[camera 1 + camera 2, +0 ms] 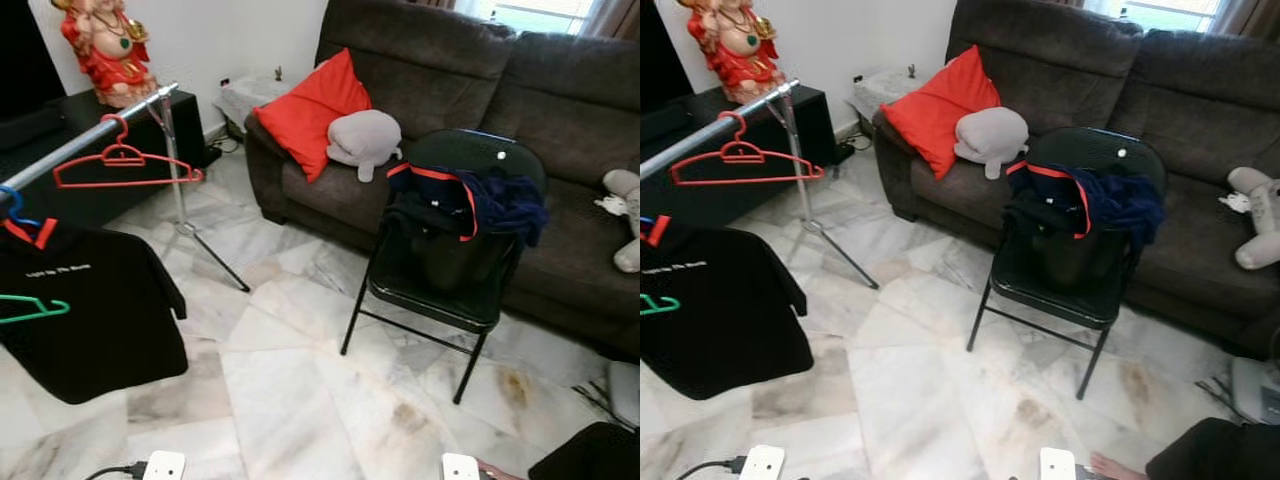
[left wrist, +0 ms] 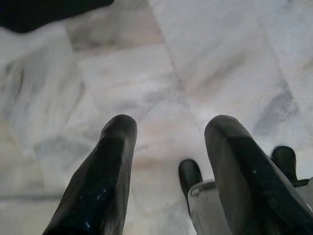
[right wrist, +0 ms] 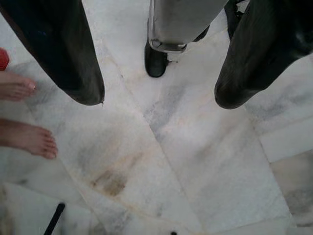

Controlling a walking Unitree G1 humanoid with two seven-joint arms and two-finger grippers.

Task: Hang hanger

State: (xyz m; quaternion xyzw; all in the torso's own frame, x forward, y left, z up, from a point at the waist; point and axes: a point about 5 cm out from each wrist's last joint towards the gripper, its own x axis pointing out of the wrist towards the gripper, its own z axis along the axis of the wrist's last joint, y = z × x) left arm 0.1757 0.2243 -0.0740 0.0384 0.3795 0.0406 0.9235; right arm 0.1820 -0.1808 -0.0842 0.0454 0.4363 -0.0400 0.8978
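Both tools hang low over the marble floor [image 1: 300,400] with nothing in them: the left tool [image 2: 168,147] has its two black fingers spread wide above bare tiles, and the right tool [image 3: 159,95] is likewise parted wide, with a person's bare feet [image 3: 24,132] just beside it on the floor. Nearest on the robot's left, a black T-shirt [image 1: 85,315] hangs from the silver rail [image 1: 85,140], its blue hanger hook [image 1: 12,205] over the rail; a green hanger [image 1: 30,308] shows against the shirt's front, though what it hangs from cannot be told. Farther along the rail, toward its far end by the tripod stand [image 1: 185,190], an empty red hanger [image 1: 125,165] is hooked on. Ahead and to the right stands a black folding chair [image 1: 440,290] with a dark navy garment with red trim [image 1: 470,205] heaped over its seat and back. Beyond it is the brown sofa [image 1: 560,100] with a red cushion [image 1: 315,110] and a grey plush [image 1: 365,140]. Judged from this, the task has barely begun or sits between rounds: neither tool holds a hanger, and the garment on the chair looks like what remains to be hung. Which hanger the task means cannot be told; a hanger would first have to be taken up and then hooked on the rail.
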